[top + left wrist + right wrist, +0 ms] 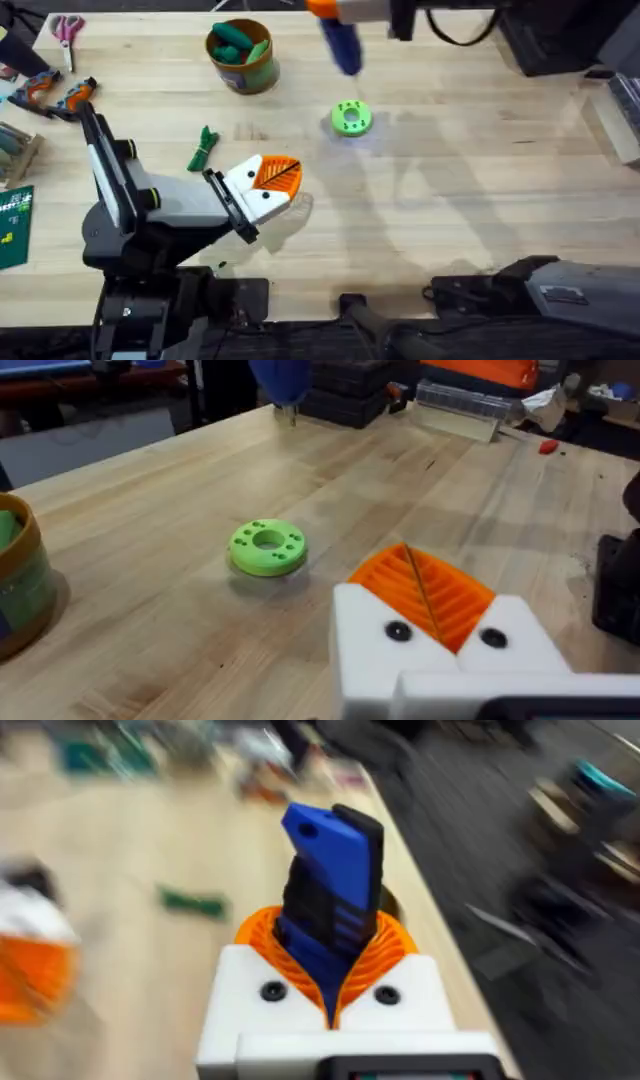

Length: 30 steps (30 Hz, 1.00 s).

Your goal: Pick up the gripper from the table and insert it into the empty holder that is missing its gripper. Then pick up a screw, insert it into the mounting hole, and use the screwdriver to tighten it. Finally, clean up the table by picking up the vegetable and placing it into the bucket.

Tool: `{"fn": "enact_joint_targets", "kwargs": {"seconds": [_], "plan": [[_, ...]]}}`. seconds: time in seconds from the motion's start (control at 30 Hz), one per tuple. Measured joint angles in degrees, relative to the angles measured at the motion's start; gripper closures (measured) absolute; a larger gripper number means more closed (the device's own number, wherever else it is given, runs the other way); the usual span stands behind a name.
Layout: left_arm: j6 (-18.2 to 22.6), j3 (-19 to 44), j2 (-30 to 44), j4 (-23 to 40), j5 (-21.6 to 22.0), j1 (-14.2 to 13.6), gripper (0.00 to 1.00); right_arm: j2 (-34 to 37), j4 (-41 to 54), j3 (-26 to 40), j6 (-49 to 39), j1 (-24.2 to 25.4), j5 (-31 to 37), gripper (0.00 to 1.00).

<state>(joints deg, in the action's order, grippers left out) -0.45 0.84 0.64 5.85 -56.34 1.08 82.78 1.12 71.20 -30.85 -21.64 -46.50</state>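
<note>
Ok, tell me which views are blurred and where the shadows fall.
Right wrist view: heavy motion smear across the background, while the blue screwdriver in the right gripper is fairly sharp. Overhead view: the same screwdriver smears near the top edge; soft shadows lie beside the green ring. Left wrist view: sharp, with a faint shadow under the ring.

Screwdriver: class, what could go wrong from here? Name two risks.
1. The screwdriver sticks far out of the right gripper, so it might tilt or slip when pressed down.
2. The vegetable lies loose beside the left arm, which might knock it away.
</note>
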Motion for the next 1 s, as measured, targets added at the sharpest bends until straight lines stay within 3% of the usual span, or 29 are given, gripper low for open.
{"fn": "enact_joint_targets", "kwargs": {"seconds": [0.23, 0.53, 0.73, 1.0], "plan": [[0.0, 0.0, 0.0, 0.0, 0.0, 0.0, 0.987, 0.4, 6.5, 0.0, -23.5, 4.2, 16.3, 0.974], [0.0, 0.0, 0.0, 0.0, 0.0, 0.0, 0.987, 10.0, 6.3, 0.3, -43.1, 11.9, 23.7, 0.974], [0.0, 0.0, 0.0, 0.0, 0.0, 0.0, 0.987, 17.1, 6.3, 0.3, -51.7, 13.1, 30.8, 0.974], [0.0, 0.0, 0.0, 0.0, 0.0, 0.0, 0.987, 25.1, 6.2, 0.3, -54.9, 15.2, 38.1, 0.974]]}}
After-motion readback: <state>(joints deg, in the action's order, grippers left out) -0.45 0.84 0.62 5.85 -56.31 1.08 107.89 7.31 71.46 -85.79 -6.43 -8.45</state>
